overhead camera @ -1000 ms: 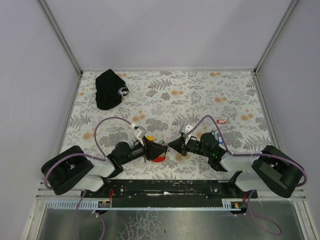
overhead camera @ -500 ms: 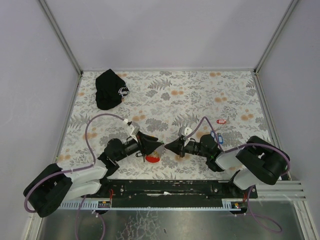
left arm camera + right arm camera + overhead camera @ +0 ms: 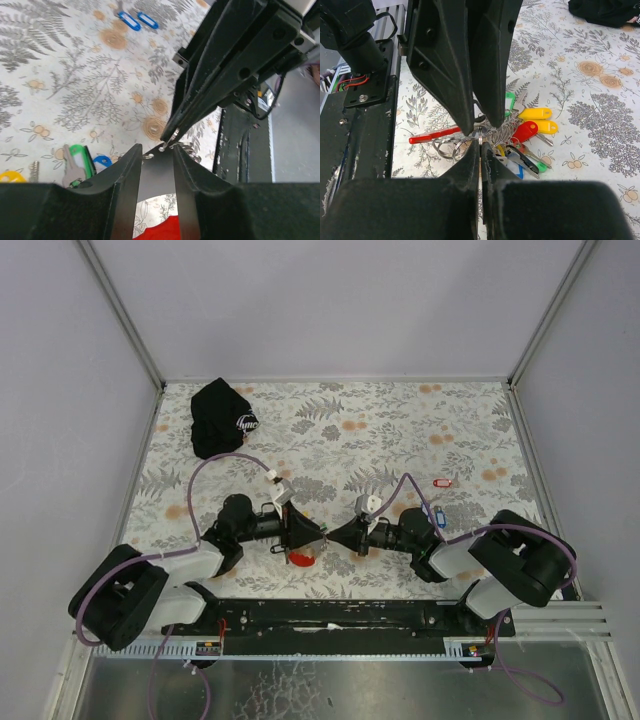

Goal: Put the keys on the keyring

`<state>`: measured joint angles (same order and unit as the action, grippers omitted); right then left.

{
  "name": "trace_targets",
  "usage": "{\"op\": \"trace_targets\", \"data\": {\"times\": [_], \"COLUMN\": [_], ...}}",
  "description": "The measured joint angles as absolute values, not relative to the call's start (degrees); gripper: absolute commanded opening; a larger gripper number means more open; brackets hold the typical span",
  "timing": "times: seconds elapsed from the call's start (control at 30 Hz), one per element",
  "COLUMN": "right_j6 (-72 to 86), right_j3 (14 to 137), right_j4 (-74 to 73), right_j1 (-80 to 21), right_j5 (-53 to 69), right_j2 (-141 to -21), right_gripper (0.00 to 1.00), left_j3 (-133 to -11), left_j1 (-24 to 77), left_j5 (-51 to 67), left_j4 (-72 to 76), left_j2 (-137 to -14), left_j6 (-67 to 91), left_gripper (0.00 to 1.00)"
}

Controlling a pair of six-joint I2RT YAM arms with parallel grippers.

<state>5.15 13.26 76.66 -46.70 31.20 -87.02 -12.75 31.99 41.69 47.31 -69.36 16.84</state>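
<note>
The keys, with yellow, red, green, blue and black tags, lie bunched on the cloth on a tangle of thin wire rings. My two grippers meet tip to tip above them. The right gripper is shut on a thin ring of the keyring. The left gripper has its jaws against a dark flat piece that carries that ring. A red plastic piece shows below the left fingers, with larger steel rings next to it. Green and blue tags show left of the left fingers.
A black cap with a white logo lies at the back left. A lone small red tag sits right of centre and two blue tags lie near the right arm. The metal rail runs along the near edge.
The left arm has swung and kept its gripper at the right gripper's tips, and its jaws have narrowed. The right gripper stayed shut and shifted slightly left.
</note>
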Motion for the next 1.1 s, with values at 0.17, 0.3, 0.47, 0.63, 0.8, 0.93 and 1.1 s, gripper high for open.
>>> {"op": "trace_targets", "data": {"times": [0.17,0.3,0.47,0.63,0.8,0.93,1.1], "right_j6": [5.17,5.21,5.63,5.82,5.91,5.96,6.09], "right_j3": [13.34,13.54,14.13,14.17,14.17,14.2,14.5], "right_j4": [76.62,76.64,76.69,76.58,76.53,76.82,77.03], "right_j1": [-46.7,-46.7,-46.7,-46.63,-46.52,-46.48,-46.48], "right_j5": [31.66,32.53,32.91,33.54,33.71,33.8,34.17], "right_j2": [-87.33,-87.61,-88.25,-88.27,-88.29,-88.29,-88.29], "right_gripper": [0.0,0.0,0.0,0.0,0.0,0.0,0.0], "left_j3": [-13.54,-14.13,-14.76,-15.11,-15.11,-14.83,-14.33], "left_j1": [31.7,31.7,31.7,31.7,31.7,30.94,29.95], "left_j5": [46.81,48.38,49.28,50.52,50.72,50.57,50.24], "left_j4": [48.38,48.45,49.3,49.41,49.47,49.78,51.31], "left_j2": [-72.16,-72.4,-72.95,-73.63,-73.65,-72.82,-72.05], "left_j6": [17.08,17.06,17.04,17.04,17.06,17.5,18.68], "left_gripper": [0.28,0.25,0.19,0.15,0.12,0.15,0.19]}}
